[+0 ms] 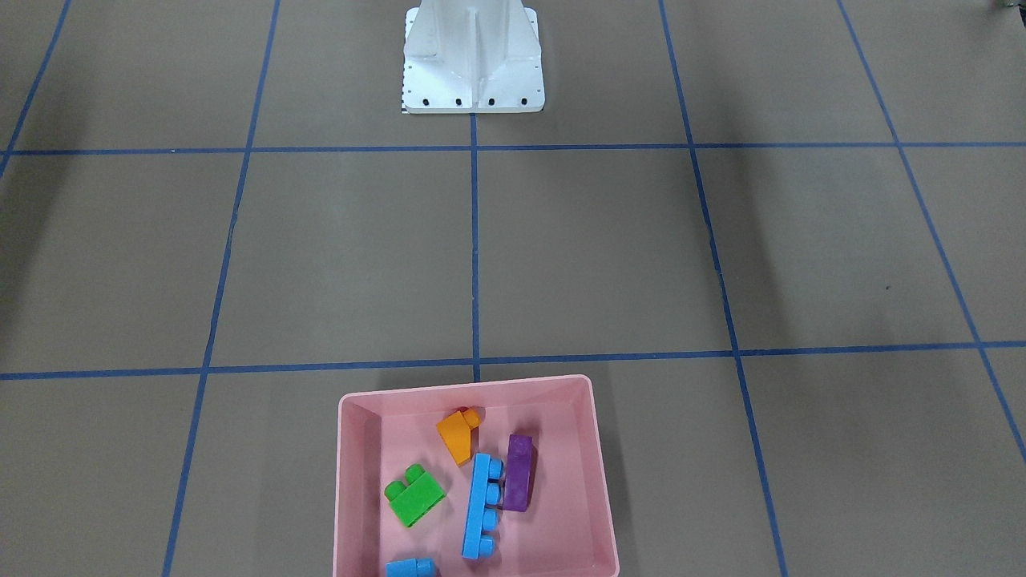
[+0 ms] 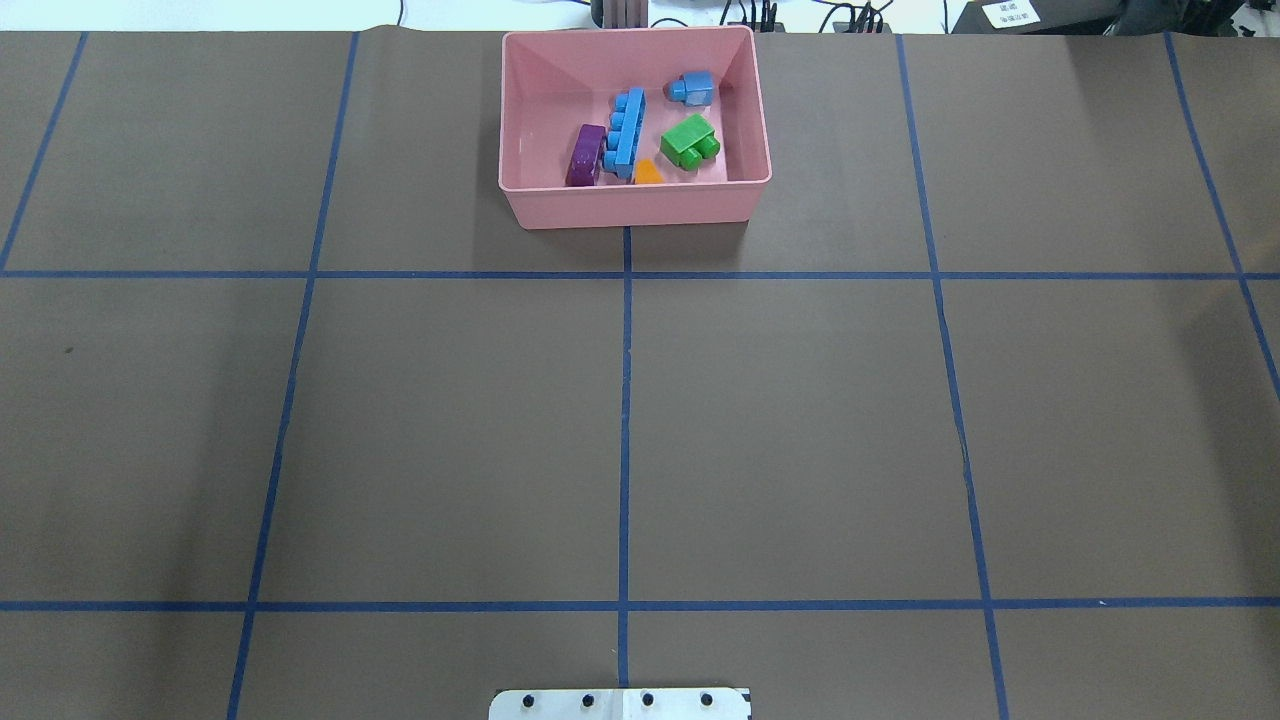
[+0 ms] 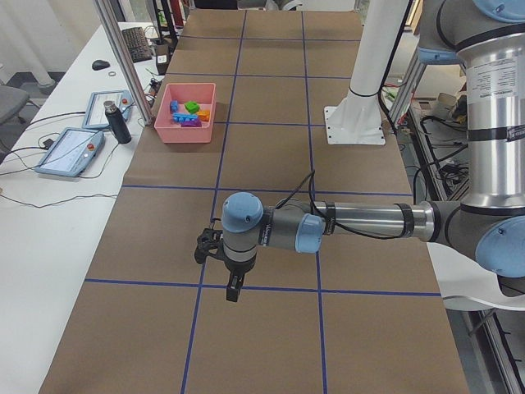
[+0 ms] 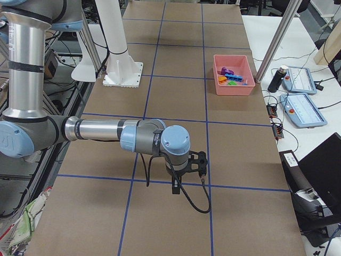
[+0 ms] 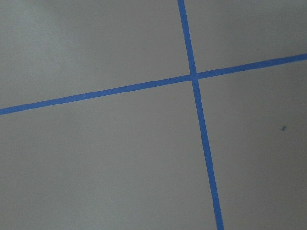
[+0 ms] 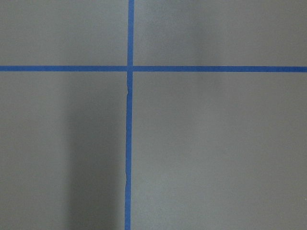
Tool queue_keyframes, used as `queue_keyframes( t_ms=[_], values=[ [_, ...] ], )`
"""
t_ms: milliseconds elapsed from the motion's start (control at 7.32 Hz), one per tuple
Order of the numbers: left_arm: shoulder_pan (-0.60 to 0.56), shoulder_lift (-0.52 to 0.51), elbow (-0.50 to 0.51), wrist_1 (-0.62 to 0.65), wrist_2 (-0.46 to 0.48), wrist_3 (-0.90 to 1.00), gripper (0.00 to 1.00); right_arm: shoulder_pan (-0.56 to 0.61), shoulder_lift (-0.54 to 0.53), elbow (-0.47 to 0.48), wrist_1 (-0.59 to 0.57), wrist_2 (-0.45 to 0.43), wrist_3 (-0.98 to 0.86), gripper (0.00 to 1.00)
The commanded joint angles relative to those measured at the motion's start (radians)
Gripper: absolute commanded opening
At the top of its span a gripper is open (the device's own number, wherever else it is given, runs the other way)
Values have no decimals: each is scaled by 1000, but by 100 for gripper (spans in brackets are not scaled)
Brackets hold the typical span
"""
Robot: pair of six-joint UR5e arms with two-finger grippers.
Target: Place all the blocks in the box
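The pink box [image 1: 465, 386] [image 2: 630, 205] stands at the table's far edge, opposite the robot's base. Several blocks lie inside it: an orange sloped one [image 1: 458, 435], a purple long one [image 1: 519, 473], a long blue one [image 1: 481, 505], a green one [image 1: 414, 497] and a small blue one [image 1: 410, 568]. Both grippers show only in the side views. My left gripper [image 3: 234, 287] hangs high over the table, far from the box [image 3: 184, 131]. My right gripper [image 4: 176, 186] hangs the same way at the other end. I cannot tell whether either is open or shut. Both wrist views show only brown table and blue tape.
The white metal base [image 1: 473, 64] [image 2: 620, 703] sits at the robot's edge of the table. Blue tape lines grid the brown surface. Beside the box, off the table, lie two tablets [image 3: 78, 152] and a dark cylinder [image 3: 115, 123]. Metal poles [image 4: 279, 40] stand near the box.
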Motion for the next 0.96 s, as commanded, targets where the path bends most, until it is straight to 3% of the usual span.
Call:
queue_keyframes(
  t_ms=[0, 819],
  values=[
    [-1, 1, -25, 14, -2, 0, 100, 0, 4, -1, 0, 1, 2, 100],
    [0, 0, -31, 24, -2, -2, 100, 0, 4, -1, 0, 2, 1, 100]
  ],
)
